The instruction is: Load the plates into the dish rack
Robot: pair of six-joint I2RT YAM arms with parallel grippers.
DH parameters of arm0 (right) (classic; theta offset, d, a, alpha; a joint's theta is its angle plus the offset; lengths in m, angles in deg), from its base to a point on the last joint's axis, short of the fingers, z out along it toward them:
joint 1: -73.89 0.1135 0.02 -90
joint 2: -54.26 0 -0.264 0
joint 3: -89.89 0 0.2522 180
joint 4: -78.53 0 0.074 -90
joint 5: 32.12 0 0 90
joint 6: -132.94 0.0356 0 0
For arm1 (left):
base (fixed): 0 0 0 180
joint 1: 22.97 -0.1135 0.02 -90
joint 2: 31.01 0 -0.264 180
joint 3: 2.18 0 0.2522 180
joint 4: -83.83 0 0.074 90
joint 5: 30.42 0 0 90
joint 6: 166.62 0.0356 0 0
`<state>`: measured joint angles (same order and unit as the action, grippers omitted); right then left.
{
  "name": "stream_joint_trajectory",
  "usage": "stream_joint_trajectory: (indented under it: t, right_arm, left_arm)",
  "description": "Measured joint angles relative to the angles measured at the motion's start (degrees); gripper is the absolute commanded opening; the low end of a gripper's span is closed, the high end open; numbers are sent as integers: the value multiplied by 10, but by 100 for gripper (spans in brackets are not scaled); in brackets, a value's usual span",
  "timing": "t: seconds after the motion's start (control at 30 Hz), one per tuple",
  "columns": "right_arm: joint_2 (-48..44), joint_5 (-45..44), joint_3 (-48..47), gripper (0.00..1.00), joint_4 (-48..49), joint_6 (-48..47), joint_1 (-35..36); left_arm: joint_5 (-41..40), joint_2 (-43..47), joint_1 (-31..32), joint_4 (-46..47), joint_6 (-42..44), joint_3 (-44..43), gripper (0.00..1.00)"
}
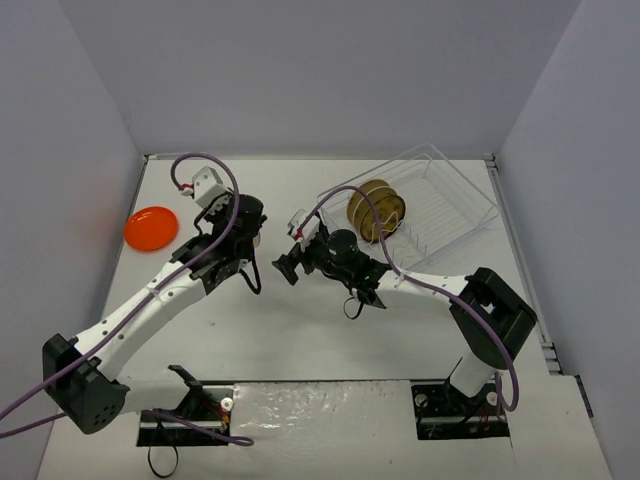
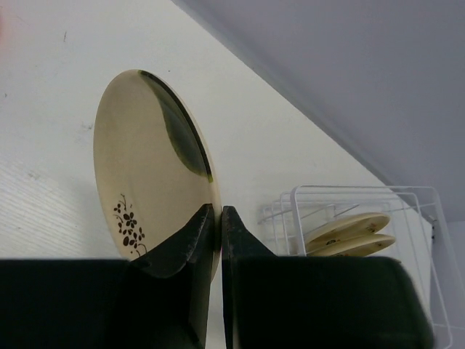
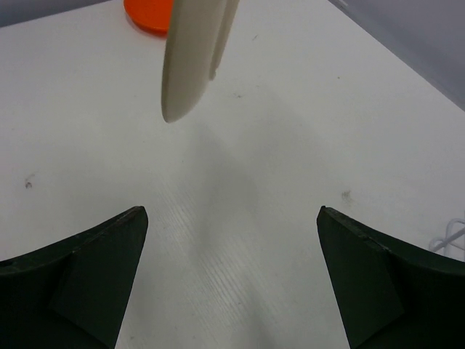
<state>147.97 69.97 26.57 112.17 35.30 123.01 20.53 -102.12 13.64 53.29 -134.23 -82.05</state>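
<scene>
With the left gripper (image 2: 216,218) clamped on the lower rim of the cream plate (image 2: 138,167), upright at centre-left of its wrist view, the wide-open right gripper (image 3: 231,214) should straddle the free edge squarely before closing, then head for the dish rack (image 1: 450,205) at upper right.

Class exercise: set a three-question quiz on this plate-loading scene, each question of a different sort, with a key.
1. Fill in: the number of plates standing in the dish rack is ___.
2. True or false: the left gripper is shut on the rim of a cream plate.
3. Where is the orange plate? A in the dish rack; B flat on the table; C stacked on another plate.
Key: 1 two; 2 true; 3 B.
</scene>
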Motion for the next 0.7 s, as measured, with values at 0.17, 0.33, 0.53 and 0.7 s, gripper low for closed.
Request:
stream_joint_trajectory:
  t: [0.17,0.33,0.53,0.7]
  right_arm:
    - [0,-14,5,100,14,-26,0]
    - [1,-11,8,100,62,-30,0]
    - [49,13,21,99,184,-29,3]
    - [102,29,18,84,221,-28,4]
  left_arm:
    - [-4,46,1,29,-52,33,0]
    - [3,75,1,55,-100,51,0]
    - [28,74,1,76,-150,54,0]
    - [35,75,1,84,-176,66,0]
